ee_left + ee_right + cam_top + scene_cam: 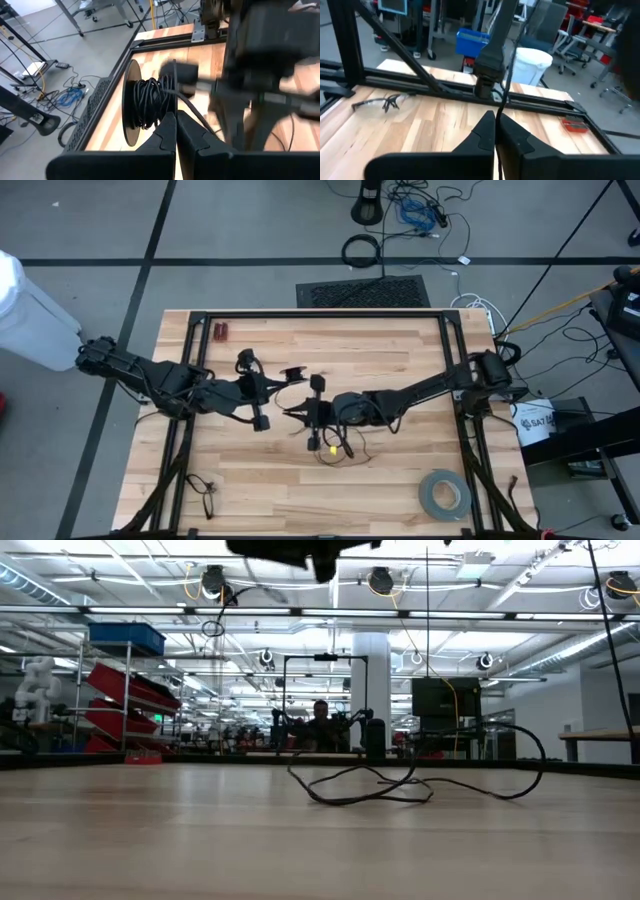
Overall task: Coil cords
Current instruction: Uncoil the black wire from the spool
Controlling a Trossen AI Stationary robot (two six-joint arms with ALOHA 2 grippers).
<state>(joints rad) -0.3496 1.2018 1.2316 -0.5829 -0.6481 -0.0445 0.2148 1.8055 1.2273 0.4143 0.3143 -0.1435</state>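
Note:
A black spool (147,102) with thin black cord wound on it hangs above the table's middle, with my left gripper (176,125) shut on it; in the high view the spool (294,371) is just past that gripper (283,378). My right gripper (496,120), reaching in from the right (292,413), is shut on the cord that runs off the spool. The rest of the cord (345,450) lies in loose strands on the wood below the right gripper, as the low view shows (400,785). My left gripper pinches the lower rim of the spool's near flange (175,107) between its two fingers, which come slanting down from the table's left. The spool is lifted clear of the table, its flanges upright. My right gripper pinches one strand of the thin cord (500,107) between its fingertips, roughly level, coming from the table's right. The cord leaves the fingers in a slack curve toward the spool. The strand behind the fingers drops slack to the table.
A grey tape roll (444,494) lies at the near right. A pair of glasses (203,483) lies at the near left. A small red thing (221,332) sits at the far left corner. Black frame rails (320,313) run along the table's edges.

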